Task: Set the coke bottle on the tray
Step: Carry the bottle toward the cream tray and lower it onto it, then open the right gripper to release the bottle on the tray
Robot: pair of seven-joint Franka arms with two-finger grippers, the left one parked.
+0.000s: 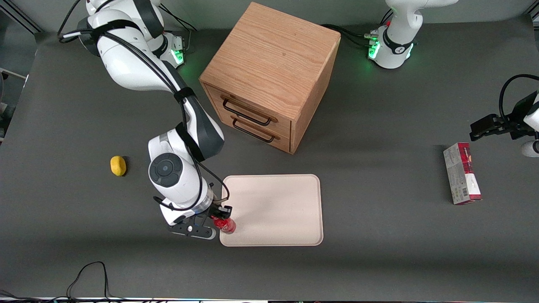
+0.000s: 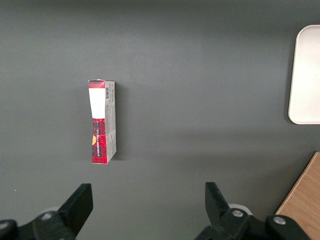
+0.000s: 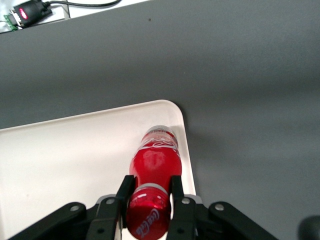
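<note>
Closest to the front camera, a loose black cable (image 1: pixel 86 275) loops on the dark grey tabletop (image 1: pixel 379 252) near its front edge. Next comes the gripper (image 1: pixel 215 222), hanging over the corner of the tray (image 1: pixel 278 210) that lies at about 7 o'clock from the tray's centre in the front view. Its two black fingers (image 3: pixel 123 192) are clenched on the coke bottle (image 3: pixel 152 167), one on each side of the glossy red body.

From the wrist camera the bottle is seen lengthwise, white lettering showing on the red surface, and it sits over the tray just inside the rounded corner, close to the raised rim. Whether it touches the tray floor cannot be told. The rest of the cream tray is bare.

A yellow lemon (image 1: pixel 118 165) rests on the tabletop at roughly 10 o'clock from the gripper in the front view, well apart from the tray, toward the working arm's end. At about 12 o'clock from the tray stands the wooden drawer cabinet (image 1: pixel 271 71), turned at an angle, both drawers shut, their dark handles facing the tray.

Toward the parked arm's end, a red-and-grey carton (image 1: pixel 462 173) lies flat, well apart from the tray.
</note>
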